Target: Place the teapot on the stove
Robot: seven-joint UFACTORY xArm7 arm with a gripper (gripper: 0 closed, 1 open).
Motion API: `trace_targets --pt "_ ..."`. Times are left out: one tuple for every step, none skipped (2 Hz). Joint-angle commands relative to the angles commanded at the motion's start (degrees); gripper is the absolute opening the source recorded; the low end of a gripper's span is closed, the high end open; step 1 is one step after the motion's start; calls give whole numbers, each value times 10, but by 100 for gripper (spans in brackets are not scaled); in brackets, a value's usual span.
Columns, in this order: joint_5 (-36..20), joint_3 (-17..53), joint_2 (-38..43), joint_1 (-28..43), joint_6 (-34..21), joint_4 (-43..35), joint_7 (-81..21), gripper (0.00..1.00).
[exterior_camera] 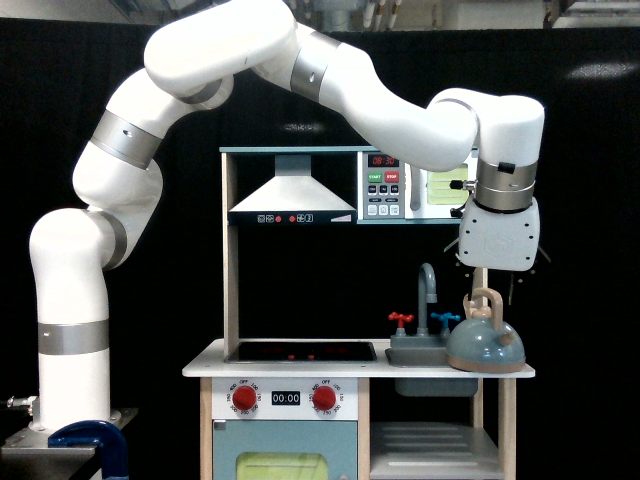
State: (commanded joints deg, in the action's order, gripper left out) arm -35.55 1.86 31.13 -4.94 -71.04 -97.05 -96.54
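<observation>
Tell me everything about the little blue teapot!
The teapot is squat, dome-shaped and grey-blue, with a tan wooden-looking base rim, a short spout and a tall looped tan handle. It stands upright on the white counter at the exterior view's right end, beside the sink. The gripper hangs just above its handle.
</observation>
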Motion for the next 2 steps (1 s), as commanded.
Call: trace_targets --pt "11 -34 65 -13 -56 -105 -2 100" --pt "22 -72 123 -24 -122 -194 -19 100"
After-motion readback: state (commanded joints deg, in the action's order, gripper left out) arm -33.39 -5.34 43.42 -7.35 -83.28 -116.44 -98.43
